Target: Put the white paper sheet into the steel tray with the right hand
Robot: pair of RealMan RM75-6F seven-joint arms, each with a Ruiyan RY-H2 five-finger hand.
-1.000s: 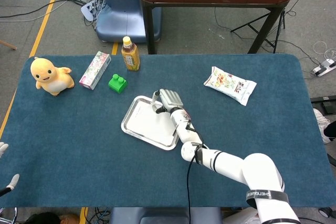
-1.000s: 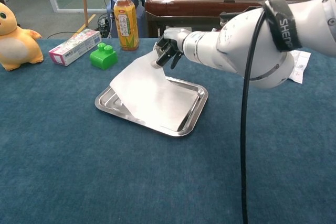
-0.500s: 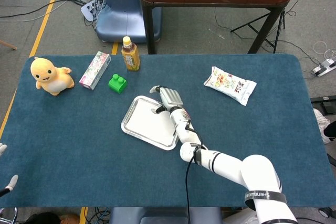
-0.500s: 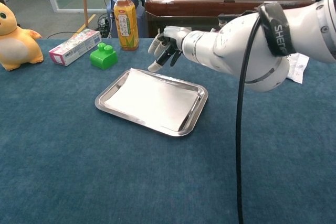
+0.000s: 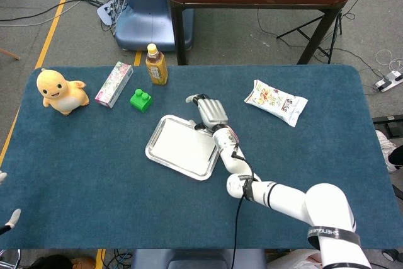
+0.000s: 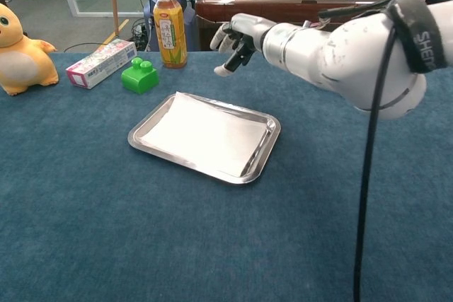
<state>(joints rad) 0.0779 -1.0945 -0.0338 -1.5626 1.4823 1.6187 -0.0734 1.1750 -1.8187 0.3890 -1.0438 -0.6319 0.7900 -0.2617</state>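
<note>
Inside the steel tray (image 6: 259, 152), flat on its floor, lies the white paper sheet (image 6: 202, 132); it covers most of the tray bottom, and one corner at the tray's far rim rides slightly up the wall in the chest view. Sheet and tray share the same long axis, running from the tray's far-left corner toward its near-right corner as the head view (image 5: 182, 146) shows it.

Relative to the tray, the right robot hand (image 6: 237, 39) sits above and just past the far rim, toward the tray's right end, clear of both tray and paper. Its fingers are spread apart and hold nothing; they point nearly level and toward the tray's left side, with the palm turned to the sheet. The forearm runs back from the hand over the tray's right edge toward the robot's body, as the head view (image 5: 208, 111) makes plain. So the sheet lies below the hand and slightly nearer to the robot.

The left robot hand (image 5: 5, 218) shows only as pale fingertips at the edge of the head view, well apart from the tray on its left side; whether its fingers are apart or together cannot be told. The right hand is much the nearer of the two.

Judging from how things lie, the placing looks done: the paper rests within the tray walls, and what remains is to draw the right arm back from the tray without brushing the raised corner.
</note>
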